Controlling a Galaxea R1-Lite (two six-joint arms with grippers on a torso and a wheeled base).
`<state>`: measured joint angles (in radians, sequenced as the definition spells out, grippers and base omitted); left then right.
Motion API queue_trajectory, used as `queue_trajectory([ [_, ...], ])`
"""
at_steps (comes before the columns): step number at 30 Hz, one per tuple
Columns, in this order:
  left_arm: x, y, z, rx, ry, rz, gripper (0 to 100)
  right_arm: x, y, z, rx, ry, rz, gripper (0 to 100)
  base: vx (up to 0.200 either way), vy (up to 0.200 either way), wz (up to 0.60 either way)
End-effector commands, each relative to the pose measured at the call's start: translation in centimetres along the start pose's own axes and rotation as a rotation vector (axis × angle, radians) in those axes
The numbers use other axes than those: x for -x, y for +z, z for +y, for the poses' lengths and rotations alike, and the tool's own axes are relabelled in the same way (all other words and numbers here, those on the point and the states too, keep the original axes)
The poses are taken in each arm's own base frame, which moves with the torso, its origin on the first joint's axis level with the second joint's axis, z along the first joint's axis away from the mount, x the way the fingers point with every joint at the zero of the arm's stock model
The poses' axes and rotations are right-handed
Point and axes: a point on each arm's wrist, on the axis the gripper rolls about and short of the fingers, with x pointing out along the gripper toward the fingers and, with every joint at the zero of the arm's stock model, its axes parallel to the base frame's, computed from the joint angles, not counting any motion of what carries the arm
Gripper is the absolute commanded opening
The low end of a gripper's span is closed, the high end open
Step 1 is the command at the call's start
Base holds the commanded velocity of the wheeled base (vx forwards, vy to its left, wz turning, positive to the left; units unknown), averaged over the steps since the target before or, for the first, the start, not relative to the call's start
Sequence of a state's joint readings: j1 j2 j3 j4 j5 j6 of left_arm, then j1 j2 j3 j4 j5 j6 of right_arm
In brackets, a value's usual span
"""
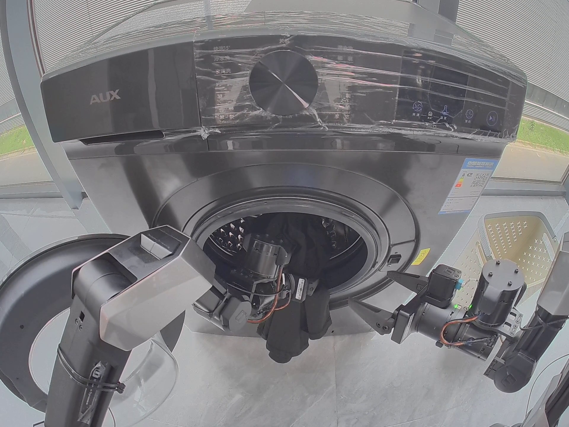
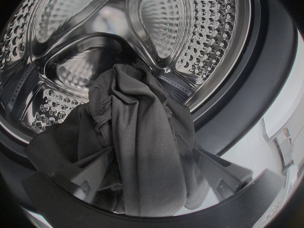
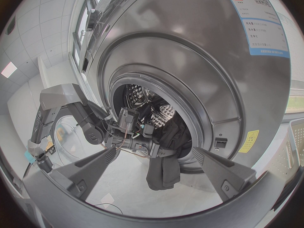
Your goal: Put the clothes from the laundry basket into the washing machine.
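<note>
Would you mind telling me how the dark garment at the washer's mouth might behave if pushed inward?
Probably floppy: the dark garment hangs limp over the door rim. Likely light, given its soft creases. A push may crumple it, and the dangling end might slip out.

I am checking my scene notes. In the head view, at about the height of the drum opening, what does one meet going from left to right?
From the left: washer door → dark garment hanging out of the drum opening → right gripper → laundry basket.
</note>
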<state>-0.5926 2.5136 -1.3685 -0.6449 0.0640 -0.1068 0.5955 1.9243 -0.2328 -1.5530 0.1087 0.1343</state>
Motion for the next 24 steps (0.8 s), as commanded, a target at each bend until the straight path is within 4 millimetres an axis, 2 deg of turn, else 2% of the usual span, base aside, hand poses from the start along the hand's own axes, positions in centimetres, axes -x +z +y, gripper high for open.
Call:
queue_trajectory([
  [1,-0.7,-0.7,0.2,0.002,0.011,0.010,0,0.0,0.1,0.0,0.000,-0.001,-0.008,100,0.000,0.000,0.00],
  [6,-0.4,0.3,0.4,0.012,0.015,-0.018,0,-0.1,0.1,0.0,0.000,0.001,-0.010,100,0.000,0.000,0.00],
  [9,-0.5,2.9,0.5,0.038,0.041,-0.120,0,-0.1,0.1,0.0,0.000,0.001,-0.011,100,0.000,0.000,0.00],
  [10,-0.5,2.9,0.5,0.038,0.041,-0.120,0,-0.1,0.1,0.0,0.000,0.001,-0.011,100,0.000,0.000,0.00],
  [12,-1.1,5.0,0.4,0.095,0.086,-0.261,0,-0.1,0.1,0.0,0.001,0.003,-0.011,100,0.000,0.000,0.00],
  [19,-2.9,6.3,1.4,0.136,0.148,-0.397,0,-0.1,0.1,0.0,0.000,0.001,-0.011,100,0.000,0.000,0.00],
  [24,-3.3,6.3,1.6,0.138,0.158,-0.406,0,-0.1,0.1,0.0,0.000,0.000,-0.011,100,0.000,0.000,0.00],
])
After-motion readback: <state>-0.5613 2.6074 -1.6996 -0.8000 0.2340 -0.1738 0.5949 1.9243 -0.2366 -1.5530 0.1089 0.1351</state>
